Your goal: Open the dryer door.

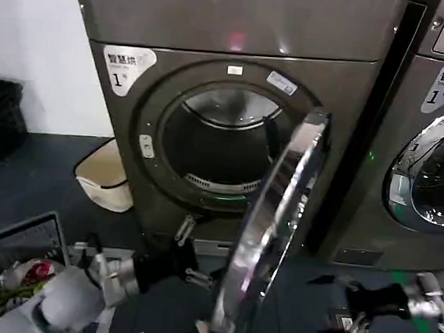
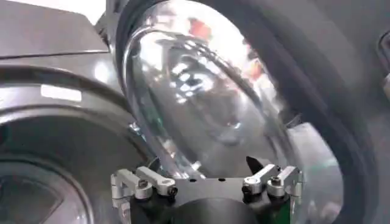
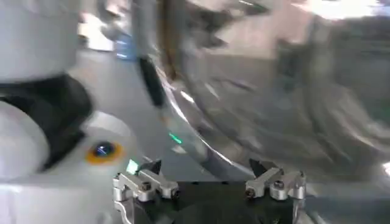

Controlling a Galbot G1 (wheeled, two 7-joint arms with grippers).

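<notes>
Left hand (image 1: 199,278) open — empty, beside dryer door (image 1: 272,231), swung ajar

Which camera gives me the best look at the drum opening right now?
The head view: the round dark drum opening of the bronze-grey dryer sits unobstructed, with the chrome-rimmed round door swung out edge-on. The left wrist view shows mostly the door's glass bowl; the right wrist view shows blurred reflective metal.

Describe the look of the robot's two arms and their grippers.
The left arm has rounded pale grey shells, a silver wrist collar and a black end section. The left gripper has black fingers on silver metal links. The right gripper is likewise black with silver links.
</notes>
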